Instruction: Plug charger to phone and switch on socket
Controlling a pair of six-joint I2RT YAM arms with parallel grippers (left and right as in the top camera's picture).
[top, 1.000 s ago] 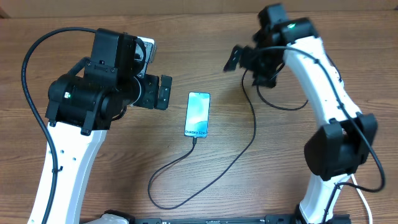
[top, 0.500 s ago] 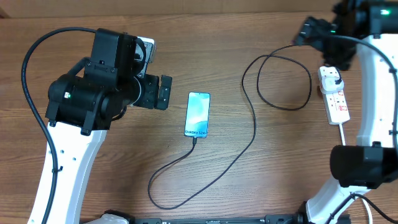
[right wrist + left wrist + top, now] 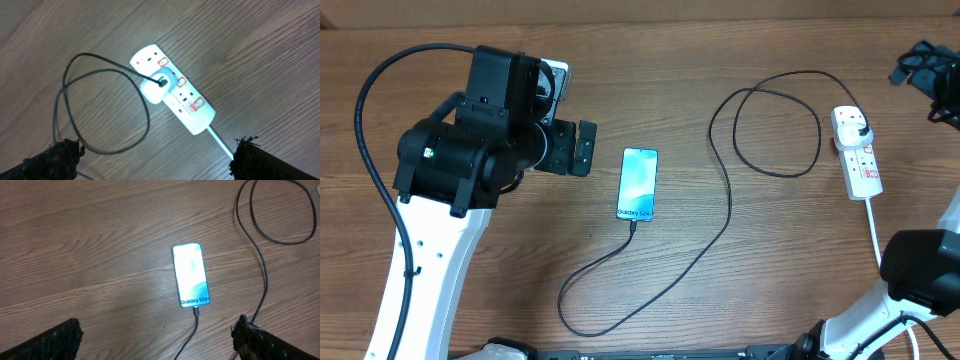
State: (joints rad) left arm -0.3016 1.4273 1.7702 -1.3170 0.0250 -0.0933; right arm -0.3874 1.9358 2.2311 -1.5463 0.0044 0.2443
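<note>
Phone (image 3: 638,184) lies flat, screen up, mid-table, long axis running away from the robot base, "Galaxy S24+" text at its near end. Charger (image 3: 728,215) connector tip (image 3: 196,311) sits in the phone's near edge. The thin black cable runs toward the robot, bends in a loop at the near side, then climbs to the right, coils once and ends at the plug (image 3: 156,85). The plug is seated in the socket (image 3: 857,152), a white strip with red switch marks, lying at the right side of the table (image 3: 470,300) with its white cord (image 3: 875,230) trailing toward the base. Cannot tell whether the switch is on or off. Left gripper (image 3: 582,148) hovers just left of the phone in the overhead view, near it but apart. In the wrist view its fingers (image 3: 55,342) are spread wide with nothing between them, and the phone is out ahead, between their lines. Right gripper (image 3: 156,152) is at the far right edge of the overhead, beyond the socket and apart from it. Its jaws are wide apart and empty, and its wrist view looks down on the strip and the cable coil.
</note>
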